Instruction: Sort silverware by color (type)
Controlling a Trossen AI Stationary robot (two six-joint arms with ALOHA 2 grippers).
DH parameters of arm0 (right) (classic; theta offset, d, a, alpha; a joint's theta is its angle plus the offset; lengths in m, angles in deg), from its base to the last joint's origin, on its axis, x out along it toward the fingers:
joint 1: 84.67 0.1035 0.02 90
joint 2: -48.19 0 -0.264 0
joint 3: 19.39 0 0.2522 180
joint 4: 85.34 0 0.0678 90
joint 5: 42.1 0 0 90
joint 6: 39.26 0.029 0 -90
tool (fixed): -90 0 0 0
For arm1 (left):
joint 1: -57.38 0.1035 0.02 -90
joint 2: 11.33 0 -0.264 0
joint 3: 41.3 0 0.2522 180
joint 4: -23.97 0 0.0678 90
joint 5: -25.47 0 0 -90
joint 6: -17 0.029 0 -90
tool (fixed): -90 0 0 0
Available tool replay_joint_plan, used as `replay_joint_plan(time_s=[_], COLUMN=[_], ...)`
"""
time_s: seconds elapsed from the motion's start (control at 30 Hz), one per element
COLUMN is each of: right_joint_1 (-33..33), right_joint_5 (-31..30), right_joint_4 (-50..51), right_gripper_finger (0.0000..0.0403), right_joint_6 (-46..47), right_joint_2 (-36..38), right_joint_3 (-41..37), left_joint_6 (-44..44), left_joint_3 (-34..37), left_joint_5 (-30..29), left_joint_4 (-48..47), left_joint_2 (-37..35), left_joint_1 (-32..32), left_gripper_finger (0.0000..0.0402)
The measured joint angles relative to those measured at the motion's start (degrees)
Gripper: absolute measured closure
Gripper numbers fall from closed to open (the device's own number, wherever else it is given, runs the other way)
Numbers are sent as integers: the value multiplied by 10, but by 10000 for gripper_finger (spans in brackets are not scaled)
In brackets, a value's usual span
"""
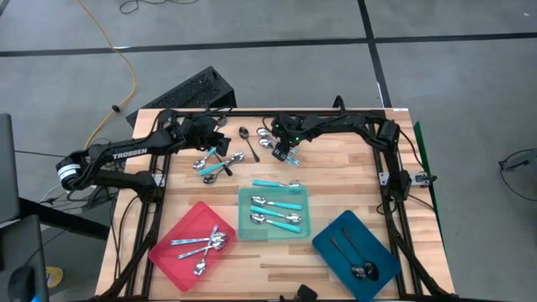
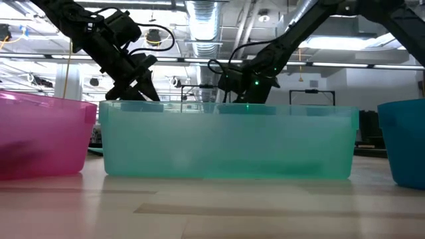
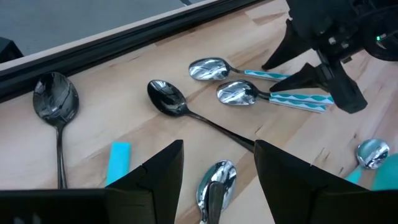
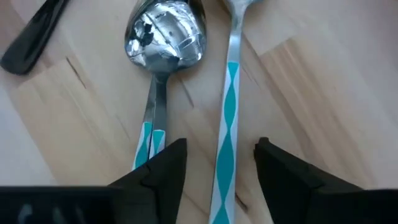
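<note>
Three spoons with silver bowls and turquoise handles lie side by side at the table's far middle, two of them nested together. My right gripper (image 1: 285, 155) is open and points steeply down over them. Its fingers stand on either side of one turquoise handle (image 4: 225, 124), and the other spoons run under one finger. My left gripper (image 1: 220, 147) is open above a heap of spoons (image 1: 214, 164), over a silver spoon (image 3: 216, 180). Two dark spoons (image 3: 166, 98) (image 3: 56, 102) lie on the wood nearby.
Near the front stand a red tray (image 1: 172, 260) with silver spoons, a teal tray (image 1: 245, 214) with turquoise-handled spoons and a blue tray (image 1: 336, 252) with dark spoons. One turquoise-handled spoon (image 1: 275, 183) lies on the wood beyond the teal tray.
</note>
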Motion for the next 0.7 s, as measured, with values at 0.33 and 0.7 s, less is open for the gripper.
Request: replay_joint_plan(time_s=[0.33, 0.7], right_joint_1=[2, 2], right_joint_5=[-1, 8], right_joint_4=[55, 107], right_gripper_finger=[328, 346], right_joint_6=[53, 86], right_joint_2=[0, 1], right_joint_3=[3, 48], left_joint_6=[0, 0], left_joint_3=[0, 0], left_joint_5=[9, 18], left_joint_4=[0, 0], left_joint_2=[0, 0], left_joint_1=[0, 0], left_gripper_finger=[220, 220])
